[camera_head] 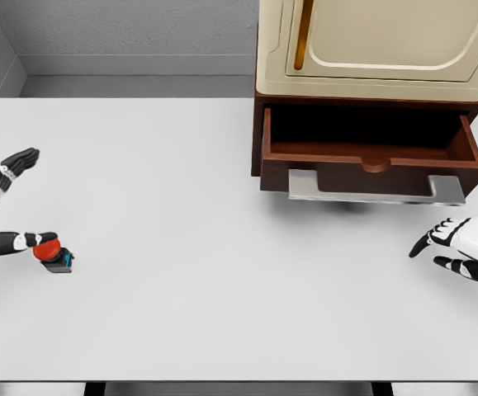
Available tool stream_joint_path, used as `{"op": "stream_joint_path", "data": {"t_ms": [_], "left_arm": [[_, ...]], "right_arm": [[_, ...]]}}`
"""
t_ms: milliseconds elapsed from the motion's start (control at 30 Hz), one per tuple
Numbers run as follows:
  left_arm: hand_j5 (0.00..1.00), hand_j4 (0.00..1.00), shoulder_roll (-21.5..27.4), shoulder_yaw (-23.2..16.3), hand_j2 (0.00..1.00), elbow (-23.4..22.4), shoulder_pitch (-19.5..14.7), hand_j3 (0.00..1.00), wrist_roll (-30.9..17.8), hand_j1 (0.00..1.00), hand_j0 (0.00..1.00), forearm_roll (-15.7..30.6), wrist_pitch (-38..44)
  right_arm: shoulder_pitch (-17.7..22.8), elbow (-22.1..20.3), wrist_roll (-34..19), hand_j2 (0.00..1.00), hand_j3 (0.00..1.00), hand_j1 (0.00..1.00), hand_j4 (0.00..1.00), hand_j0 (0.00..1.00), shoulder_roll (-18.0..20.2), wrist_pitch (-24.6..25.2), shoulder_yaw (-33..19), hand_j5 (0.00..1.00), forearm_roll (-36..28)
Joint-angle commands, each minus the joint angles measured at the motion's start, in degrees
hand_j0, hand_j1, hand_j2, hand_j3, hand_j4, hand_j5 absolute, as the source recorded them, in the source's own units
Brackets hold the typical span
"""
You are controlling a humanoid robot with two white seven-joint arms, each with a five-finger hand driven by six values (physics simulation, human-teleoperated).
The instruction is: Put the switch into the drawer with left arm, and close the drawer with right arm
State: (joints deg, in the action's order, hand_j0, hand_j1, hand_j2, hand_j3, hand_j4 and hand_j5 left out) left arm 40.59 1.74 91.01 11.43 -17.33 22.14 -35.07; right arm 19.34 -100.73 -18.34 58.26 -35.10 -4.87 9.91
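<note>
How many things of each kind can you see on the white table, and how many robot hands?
Switches with a red button: 1
Brown drawers, pulled open: 1
Cream cabinets above the drawer: 1
Robot hands: 2, the left hand by the switch and the right hand below the drawer
Total: 5

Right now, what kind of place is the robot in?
Probably a pretend workroom in a computer simulation. There's a plain white table, a wooden drawer pulled open under a cream cabinet, and grey walls behind.
</note>
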Motion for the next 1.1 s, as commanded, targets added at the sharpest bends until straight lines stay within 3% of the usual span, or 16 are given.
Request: {"op": "stream_joint_path", "data": {"t_ms": [0, 100, 267, 300, 400, 500, 700, 833, 867, 1067], "left_arm": [[1.0, 1.0, 0.5, -0.2, 1.0, 0.5, 0.0, 1.0, 0.0, 1.0, 1.0, 3.0, 0.1], [1.0, 1.0, 0.5, -0.1, 1.0, 0.2, 1.5, 1.0, 0.0, 1.0, 1.0, 2.8, 0.1], [1.0, 1.0, 0.5, -0.2, 1.0, -1.4, 4.6, 1.0, -0.2, 1.0, 1.0, -1.7, 0.1], [1.0, 1.0, 0.5, -0.2, 1.0, -1.9, 5.0, 1.0, -0.2, 1.0, 1.0, -1.7, 0.1], [1.0, 1.0, 0.3, -0.2, 1.0, -3.7, 6.2, 1.0, -0.2, 1.0, 1.0, -2.6, 0.1], [1.0, 1.0, -0.3, -0.2, 1.0, -3.8, 6.2, 1.0, -0.2, 1.0, 1.0, -5.4, 0.1], [1.0, 1.0, -1.7, -0.2, 1.0, -4.8, 5.8, 1.0, -0.2, 1.0, 1.0, -10.7, 0.1], [0.99, 0.99, -1.7, -0.6, 0.99, -4.7, 5.4, 0.99, -0.1, 0.99, 0.99, -10.3, 0.1], [0.93, 0.93, -1.8, -0.7, 0.93, -4.7, 5.4, 0.93, -0.1, 0.93, 0.93, -10.2, 0.1], [0.88, 0.88, -1.8, -1.4, 0.88, -5.7, 5.0, 0.88, 0.0, 0.88, 0.88, -10.1, 0.1]], "right_arm": [[0.0, -0.1, 0.1, 0.49, 0.49, 0.49, 0.49, 0.49, 0.1, 0.1, 0.0, 0.49, -0.4], [0.0, -0.1, 0.1, 0.48, 0.48, 0.48, 0.48, 0.48, 0.2, 0.1, 0.0, 0.48, -0.7], [0.1, -0.5, 0.1, 0.52, 0.52, 0.52, 0.52, 0.52, 0.3, 0.1, -0.1, 0.52, -0.7], [0.1, -0.6, 0.1, 0.57, 0.57, 0.57, 0.57, 0.57, 0.2, 0.1, -0.1, 0.57, -0.7], [0.1, -0.6, 0.1, 0.59, 0.59, 0.59, 0.59, 0.59, 0.2, 0.1, -0.1, 0.59, -0.8], [0.1, -0.6, 0.1, 0.71, 0.71, 0.71, 0.71, 0.71, 0.1, 0.1, -0.3, 0.71, -0.8], [0.1, -0.6, 0.0, 0.63, 0.63, 0.63, 0.63, 0.63, 0.2, 0.1, -0.1, 0.63, -0.9], [0.1, -0.6, 0.0, 0.63, 0.63, 0.63, 0.63, 0.63, 0.2, 0.1, -0.2, 0.63, -0.9], [0.0, -0.6, 0.0, 0.63, 0.63, 0.63, 0.63, 0.63, 0.3, 0.1, -0.2, 0.63, -0.9], [-0.2, -0.5, 0.0, 0.65, 0.65, 0.65, 0.65, 0.65, 0.1, 0.1, -0.1, 0.65, -0.8]]}}
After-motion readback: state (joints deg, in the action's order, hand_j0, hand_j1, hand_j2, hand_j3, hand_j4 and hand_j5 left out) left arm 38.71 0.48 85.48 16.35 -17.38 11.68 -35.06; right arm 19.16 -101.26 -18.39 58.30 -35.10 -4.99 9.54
